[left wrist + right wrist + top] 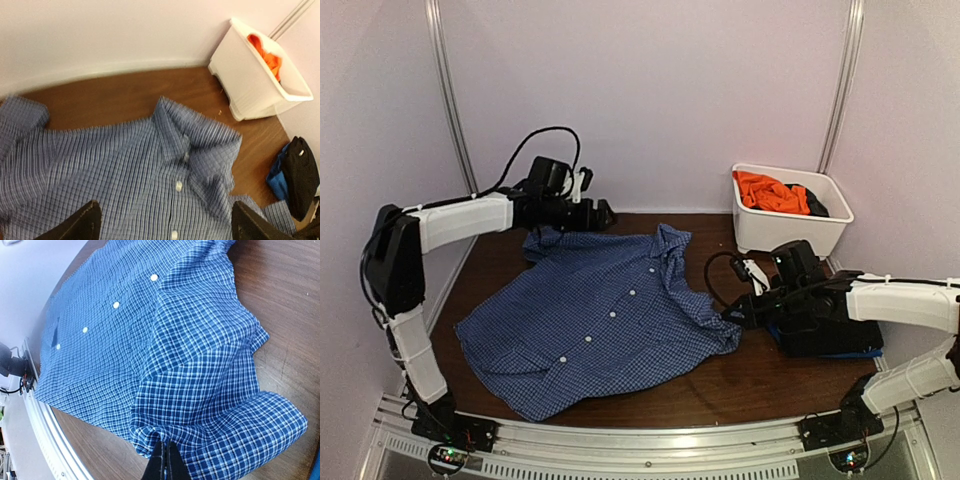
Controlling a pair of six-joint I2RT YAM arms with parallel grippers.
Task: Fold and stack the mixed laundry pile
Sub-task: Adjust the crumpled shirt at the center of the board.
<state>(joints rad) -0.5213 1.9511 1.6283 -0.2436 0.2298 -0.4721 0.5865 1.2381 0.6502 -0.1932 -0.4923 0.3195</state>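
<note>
The blue-and-white checked shirt lies spread, buttons up, on the brown table. My left gripper hovers over its collar end, and its dark fingers stand wide apart above the button row with nothing between them. My right gripper sits at the shirt's right sleeve edge, its fingertips pinched shut on a fold of the checked cloth. An orange T-shirt and a black piece lie in the white tub. Black and blue pieces lie folded under the right arm.
The white plastic tub stands at the back right against the wall. Pale walls close in the table on three sides. A metal rail runs along the near edge by the arm bases.
</note>
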